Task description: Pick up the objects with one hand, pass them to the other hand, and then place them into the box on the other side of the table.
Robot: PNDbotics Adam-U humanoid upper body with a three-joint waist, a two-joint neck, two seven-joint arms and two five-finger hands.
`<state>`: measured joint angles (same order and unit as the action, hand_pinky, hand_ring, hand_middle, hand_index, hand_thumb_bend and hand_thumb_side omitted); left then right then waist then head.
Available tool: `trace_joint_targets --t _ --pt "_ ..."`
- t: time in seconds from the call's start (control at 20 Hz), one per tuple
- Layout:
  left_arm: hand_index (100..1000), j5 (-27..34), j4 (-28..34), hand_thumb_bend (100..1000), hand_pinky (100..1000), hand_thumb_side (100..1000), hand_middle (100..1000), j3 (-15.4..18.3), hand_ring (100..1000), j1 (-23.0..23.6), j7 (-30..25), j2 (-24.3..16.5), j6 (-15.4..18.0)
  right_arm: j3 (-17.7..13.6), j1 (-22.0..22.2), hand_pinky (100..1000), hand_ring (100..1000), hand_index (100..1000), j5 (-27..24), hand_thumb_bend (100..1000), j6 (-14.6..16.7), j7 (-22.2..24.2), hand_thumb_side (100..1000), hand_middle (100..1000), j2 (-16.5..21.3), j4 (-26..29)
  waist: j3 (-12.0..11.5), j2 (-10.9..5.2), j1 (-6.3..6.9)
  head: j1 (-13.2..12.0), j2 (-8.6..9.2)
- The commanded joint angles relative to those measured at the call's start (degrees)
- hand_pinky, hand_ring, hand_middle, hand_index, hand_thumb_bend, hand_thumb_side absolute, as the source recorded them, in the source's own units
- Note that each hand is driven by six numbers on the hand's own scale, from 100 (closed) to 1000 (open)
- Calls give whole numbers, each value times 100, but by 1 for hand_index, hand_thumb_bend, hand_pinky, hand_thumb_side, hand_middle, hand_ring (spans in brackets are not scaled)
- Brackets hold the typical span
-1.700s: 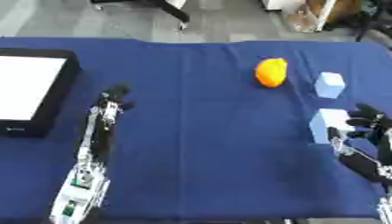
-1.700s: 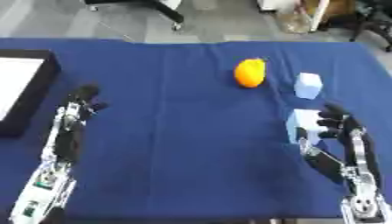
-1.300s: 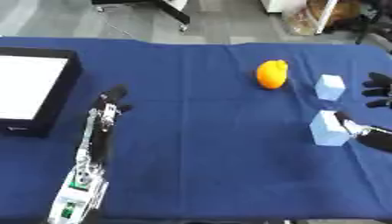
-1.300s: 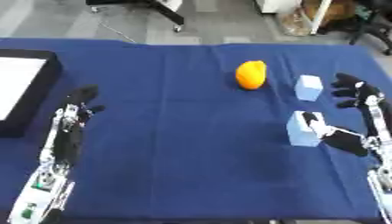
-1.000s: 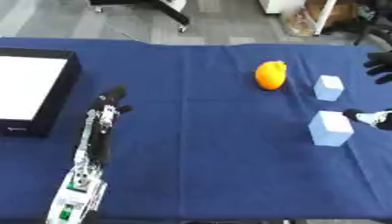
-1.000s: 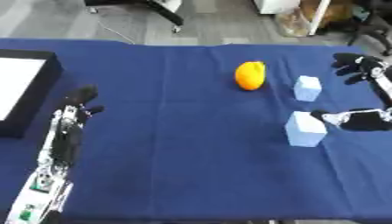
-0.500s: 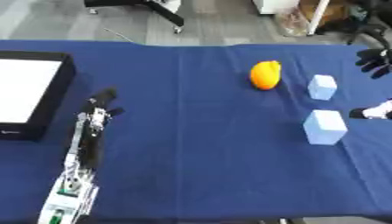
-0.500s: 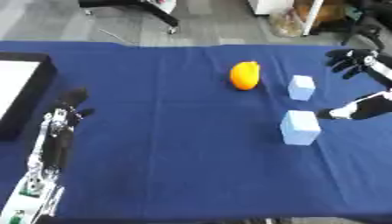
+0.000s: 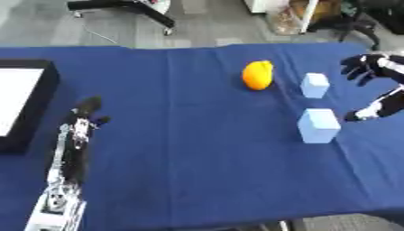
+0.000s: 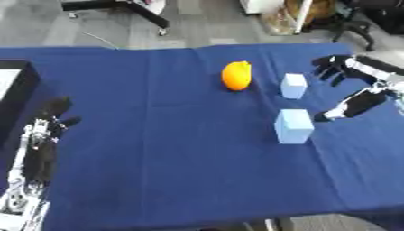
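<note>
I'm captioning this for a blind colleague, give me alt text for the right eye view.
The robot's right hand hovers open beside two light blue blocks and an orange fruit on a blue tablecloth. Its left hand rests open at the left, near a black box.

- A table (image 9: pixel 197 180) covered in a dark blue cloth carried everything.
- An orange fruit (image 9: pixel 257 75) lay toward the far middle.
- A small light blue cube (image 9: pixel 315 85) sat just right of the fruit, apart from it.
- A larger light blue block (image 9: pixel 319 126) stood nearer the front, below the small cube.
- A black box with a white inside (image 9: pixel 24 101) rested at the left edge.
</note>
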<state>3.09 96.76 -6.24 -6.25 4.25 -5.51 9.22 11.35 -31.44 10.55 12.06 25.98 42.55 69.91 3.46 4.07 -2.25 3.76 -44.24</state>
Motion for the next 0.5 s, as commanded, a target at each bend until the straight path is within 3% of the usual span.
trace_joint_targets --t 0.05,0.3,0.4,0.45,0.5 --pt "803 14 108 269 783 751 811 -3 904 -37 -28 -53 17 -33 -179 692 771 910 117 746 43 86 146 755 14 -212 -17 -104 -8 69 13" --pt "803 18 108 270 783 751 811 0 904 -38 -28 -48 18 6 -281 695 772 911 321 712 110 189 112 753 -169 -521 -46 -104 -7 69 13" --pt "803 19 107 270 783 751 811 1 904 -39 -28 -46 18 16 -296 696 772 911 394 640 134 239 100 754 -226 -610 -52 -104 -7 62 13" --pt "803 20 105 270 784 751 811 3 904 -39 -27 -44 19 0 -298 697 772 911 436 547 136 227 142 754 -254 -647 -54 -104 -7 60 13" --pt "803 21 104 270 784 752 811 3 904 -39 -27 -42 19 -18 -297 697 772 910 483 517 133 185 163 753 -280 -681 -56 -103 -7 56 13"
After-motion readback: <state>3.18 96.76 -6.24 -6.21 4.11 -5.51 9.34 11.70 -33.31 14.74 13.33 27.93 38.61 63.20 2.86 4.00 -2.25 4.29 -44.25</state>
